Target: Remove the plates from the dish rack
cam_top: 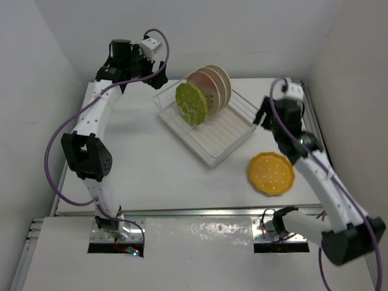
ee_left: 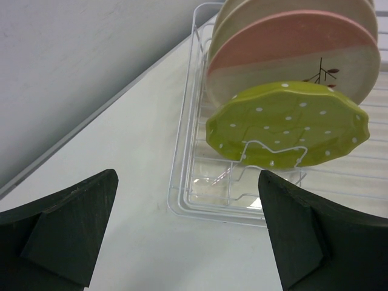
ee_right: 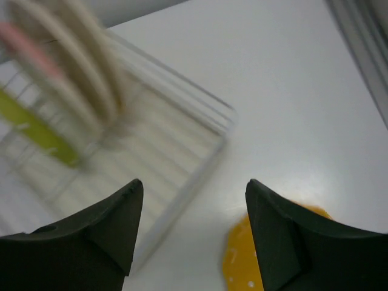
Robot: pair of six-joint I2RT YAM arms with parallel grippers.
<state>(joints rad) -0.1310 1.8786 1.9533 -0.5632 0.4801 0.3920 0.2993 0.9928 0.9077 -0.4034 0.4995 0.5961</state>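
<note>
Left gripper (ee_left: 186,206): fingers spread wide, holding nothing; hangs beside the end of the white rectangular wire-rimmed dish rack (cam_top: 233,140).

Upright in rack: yellow-green round plate with white dots (cam_top: 191,104) in front, pale pink round plate (cam_top: 208,91) and two beige round plates (cam_top: 224,83) behind.

Right gripper (ee_right: 193,206): likewise spread, empty, above rack's opposite end.

Orange-yellow white-dotted round plate (cam_top: 271,174): flat on white table (cam_top: 151,163), near rack, not touching.

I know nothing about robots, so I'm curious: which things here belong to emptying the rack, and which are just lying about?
Job: dish rack; green plate, pink plate, two beige plates standing in it; orange plate flat on the table; left pincer, right pincer, both open.
Just around: purple cables.
</note>
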